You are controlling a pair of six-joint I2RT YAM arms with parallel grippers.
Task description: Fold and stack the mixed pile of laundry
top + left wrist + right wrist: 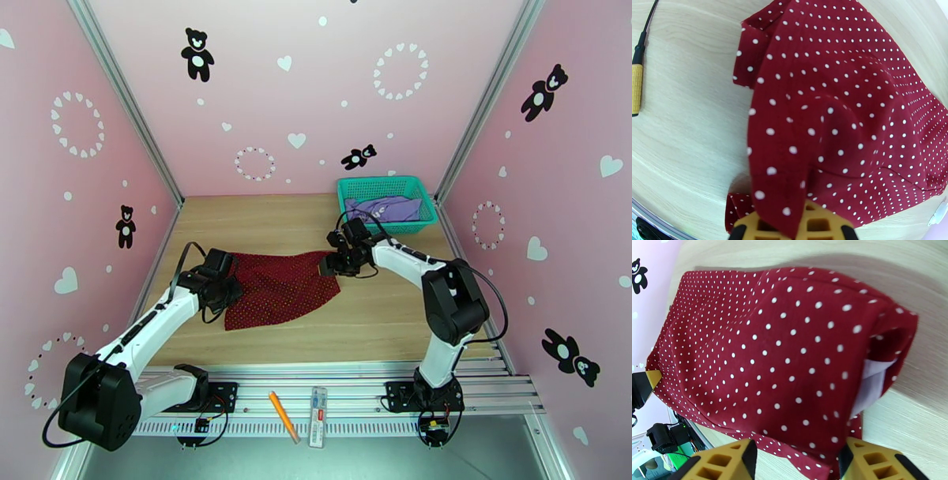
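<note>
Pink-walled wooden surface (379, 316): red dotted cloth (276, 288) lies mid-frame, left gripper (790, 229) clamped on its left edge, right gripper (798, 457) apart around its right edge; purple T-shirt (385, 208) sits in the upper-right basket (347, 207).

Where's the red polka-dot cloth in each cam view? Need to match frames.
Top external: the red polka-dot cloth lies spread mid-table, left of centre.
Left wrist: cloth spans the centre and right, running down to the bottom edge.
Right wrist: cloth spans left to centre-right, with a white patch at its right edge.
Shared landmark: the light wood tabletop beside the cloth, left in the left wrist view, right in the right wrist view.
</note>
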